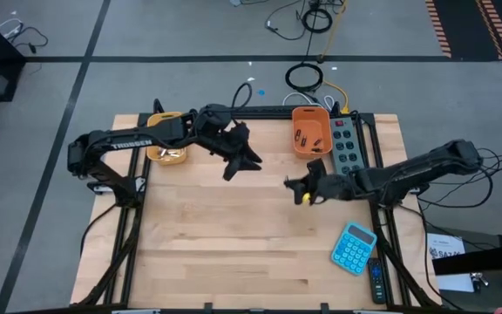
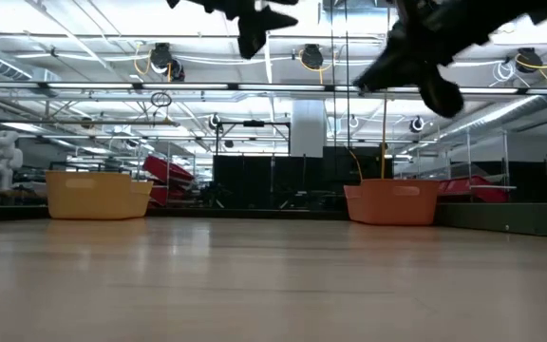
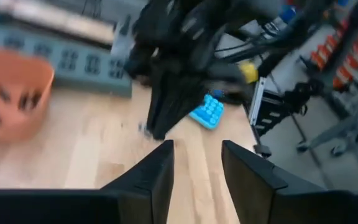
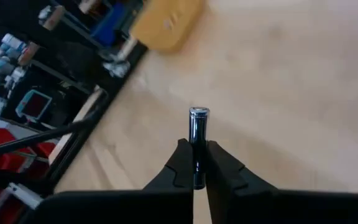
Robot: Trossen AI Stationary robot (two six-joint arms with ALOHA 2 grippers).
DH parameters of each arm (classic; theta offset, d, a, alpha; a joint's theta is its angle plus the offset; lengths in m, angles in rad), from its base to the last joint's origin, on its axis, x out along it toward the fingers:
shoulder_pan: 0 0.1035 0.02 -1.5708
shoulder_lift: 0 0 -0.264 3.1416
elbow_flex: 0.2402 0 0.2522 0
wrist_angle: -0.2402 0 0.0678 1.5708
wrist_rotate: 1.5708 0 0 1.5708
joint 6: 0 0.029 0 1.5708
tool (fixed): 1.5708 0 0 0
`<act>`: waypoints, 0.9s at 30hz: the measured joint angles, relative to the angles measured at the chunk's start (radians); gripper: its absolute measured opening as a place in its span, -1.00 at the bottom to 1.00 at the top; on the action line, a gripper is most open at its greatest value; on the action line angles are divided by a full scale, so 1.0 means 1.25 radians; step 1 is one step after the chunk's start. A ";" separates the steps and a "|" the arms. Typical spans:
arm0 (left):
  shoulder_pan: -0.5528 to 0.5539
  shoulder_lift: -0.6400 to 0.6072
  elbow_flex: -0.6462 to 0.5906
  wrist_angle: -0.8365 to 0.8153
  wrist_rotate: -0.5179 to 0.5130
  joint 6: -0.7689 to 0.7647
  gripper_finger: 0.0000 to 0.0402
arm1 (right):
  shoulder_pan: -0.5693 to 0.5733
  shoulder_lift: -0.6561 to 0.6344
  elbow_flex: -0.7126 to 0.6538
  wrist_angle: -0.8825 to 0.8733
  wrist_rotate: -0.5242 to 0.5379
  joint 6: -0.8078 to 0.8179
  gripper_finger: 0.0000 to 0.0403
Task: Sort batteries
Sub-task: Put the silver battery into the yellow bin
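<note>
Right wrist view: right pincer hides battery's lower half

We find one bin at the table's far left and another bin at far right (batteries inside); the calculator lies near right.

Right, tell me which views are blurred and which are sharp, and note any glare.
Left wrist view: smeared by motion, the orange bin and calculator soft, only the left gripper fingers crisp. Right wrist view: sharp on the battery pinched in the right gripper, yellow bin out of focus. Low view: bright ceiling lights, arms mere silhouettes. High view: even, no glare.
</note>
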 joint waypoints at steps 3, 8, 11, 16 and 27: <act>0.001 0.020 0.000 0.006 -0.001 -0.079 -0.28 | -0.037 0.004 0.053 -0.001 0.009 -0.124 -1.00; -0.013 0.021 0.000 0.081 -0.001 -0.127 -0.28 | -0.071 0.017 0.109 0.048 0.022 -0.250 -1.00; -0.018 0.021 0.000 0.159 -0.004 -0.175 -0.28 | -0.073 0.037 0.125 0.140 0.016 -0.313 -1.00; -0.017 0.021 0.000 0.222 -0.056 -0.219 -0.28 | -0.063 0.077 0.151 0.246 0.021 -0.374 -1.00; -0.015 0.021 0.000 0.228 -0.057 -0.241 -0.28 | -0.046 0.168 0.270 0.257 0.043 -0.464 -1.00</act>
